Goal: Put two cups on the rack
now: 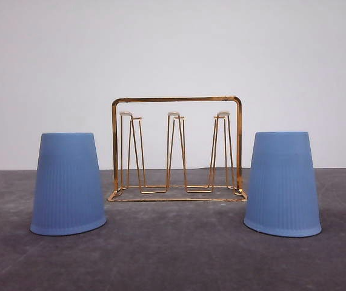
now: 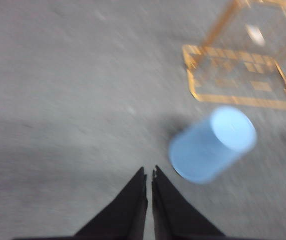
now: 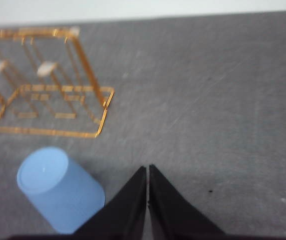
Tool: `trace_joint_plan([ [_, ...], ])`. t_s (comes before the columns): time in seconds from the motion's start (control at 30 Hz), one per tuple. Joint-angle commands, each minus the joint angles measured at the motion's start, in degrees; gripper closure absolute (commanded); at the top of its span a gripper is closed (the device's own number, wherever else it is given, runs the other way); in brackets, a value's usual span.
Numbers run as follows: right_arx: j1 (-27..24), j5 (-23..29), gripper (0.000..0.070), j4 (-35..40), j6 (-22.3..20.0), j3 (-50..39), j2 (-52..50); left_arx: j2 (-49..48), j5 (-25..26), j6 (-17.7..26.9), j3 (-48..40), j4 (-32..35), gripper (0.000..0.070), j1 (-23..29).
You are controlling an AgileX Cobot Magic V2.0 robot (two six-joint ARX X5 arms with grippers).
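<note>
Two light-blue ribbed cups stand upside down on the grey table, one at the left (image 1: pixel 68 183) and one at the right (image 1: pixel 282 183). Between them and farther back stands the gold wire rack (image 1: pixel 177 149), its white-tipped prongs bare. In the left wrist view my left gripper (image 2: pixel 149 172) is shut with nothing in it, above the table a short way from the left cup (image 2: pixel 212 144), with the rack (image 2: pixel 239 75) beyond. In the right wrist view my right gripper (image 3: pixel 147 168) is shut and empty, beside the right cup (image 3: pixel 58 188), and the rack (image 3: pixel 47 95) lies past it.
The dark grey tabletop (image 1: pixel 173 254) stretches in front of the cups and rack. A plain white wall (image 1: pixel 173 54) closes the back.
</note>
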Motion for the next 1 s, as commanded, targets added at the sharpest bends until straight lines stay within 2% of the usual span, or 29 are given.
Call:
trace_joint_plan([
  [0.0,1.7,-0.1,0.0695,1.2,-5.0,0.7,0.8,1.5,2.0,4.8,1.2,0.4,0.0698,-0.7],
  [0.1,5.9,0.0,0.0695,2.1,-8.3,0.7,1.6,3.0,1.9,7.0,1.2,2.2,0.0698,-4.5],
  [0.17,8.6,0.1,0.0694,2.3,-9.9,0.7,1.8,3.3,1.8,11.4,1.2,3.8,0.0698,-8.0],
  [0.3,12.6,0.1,0.0694,2.3,-12.0,0.7,2.2,3.5,1.8,22.9,1.2,4.8,0.0698,-14.5],
  [0.4,13.9,0.1,0.0686,2.3,-12.7,0.7,2.3,3.5,1.8,26.8,1.2,5.0,0.0698,-17.2],
  [0.43,14.1,0.1,0.0668,2.3,-12.7,0.7,2.3,3.5,1.9,26.9,1.2,5.0,0.0696,-17.6],
  [0.47,14.1,0.1,0.0582,2.3,-12.7,0.7,2.3,3.5,2.0,26.8,1.2,5.0,0.0652,-17.8],
  [0.5,14.1,0.1,0.0483,2.3,-12.7,0.7,2.3,3.5,2.2,26.6,1.2,5.0,0.0564,-17.9],
  [0.53,14.1,0.1,0.037,2.3,-12.7,0.7,2.3,3.4,2.6,26.1,1.2,5.0,0.0429,-17.9],
  [0.57,14.1,0.1,0.0298,2.3,-12.6,0.7,2.3,3.5,2.7,25.1,1.2,5.0,0.0296,-17.9],
  [0.6,14.1,0.1,0.0255,2.3,-12.6,0.7,2.3,3.5,2.9,23.9,1.2,5.1,0.0203,-17.9],
  [0.63,14.1,0.1,0.0241,2.3,-12.6,0.7,2.3,3.5,3.0,22.6,1.2,5.2,0.0151,-17.9],
  [0.77,14.1,0.1,0.024,2.3,-12.6,0.7,2.3,3.7,3.7,18.0,1.2,6.9,0.0148,-18.0],
  [0.97,14.1,-0.1,0.0241,2.3,-12.2,0.7,2.3,8.1,3.5,11.1,1.2,13.3,0.0137,-18.3],
])
